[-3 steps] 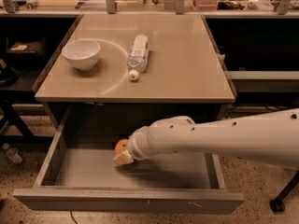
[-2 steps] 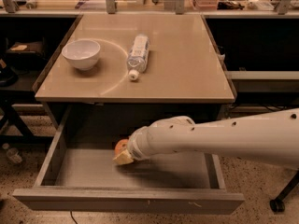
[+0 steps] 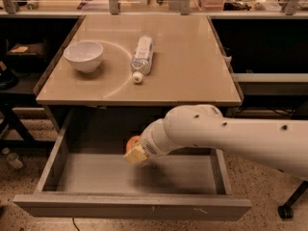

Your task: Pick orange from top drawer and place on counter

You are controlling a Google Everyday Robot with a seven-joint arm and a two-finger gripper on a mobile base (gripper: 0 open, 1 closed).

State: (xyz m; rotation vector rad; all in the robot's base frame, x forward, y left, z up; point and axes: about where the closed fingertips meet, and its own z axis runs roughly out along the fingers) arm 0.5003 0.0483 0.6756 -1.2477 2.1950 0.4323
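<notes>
Grey metal makes up the wide, shallow top drawer [image 3: 96, 177], which stands pulled out below the front edge of the large, flat, beige-tan counter [image 3: 187, 66]. A thick white robot arm [image 3: 231, 136] reaches in from the right and slants down into the drawer. Its gripper [image 3: 136, 155], with a pale yellowish tip, sits over the drawer floor a little left of the middle.

The small, round, bright orange fruit [image 3: 131, 142] is inside the drawer, right against the upper left of the gripper's tip and partly hidden by it. Only a curved slice of its skin shows. The gripper is clamped on the orange.

On the counter, a round white ceramic bowl [image 3: 83, 56] sits upright near the left side. A clear plastic water bottle [image 3: 143, 54] lies on its side just right of the bowl and apart from it. Its white cap points toward the counter's front edge.
</notes>
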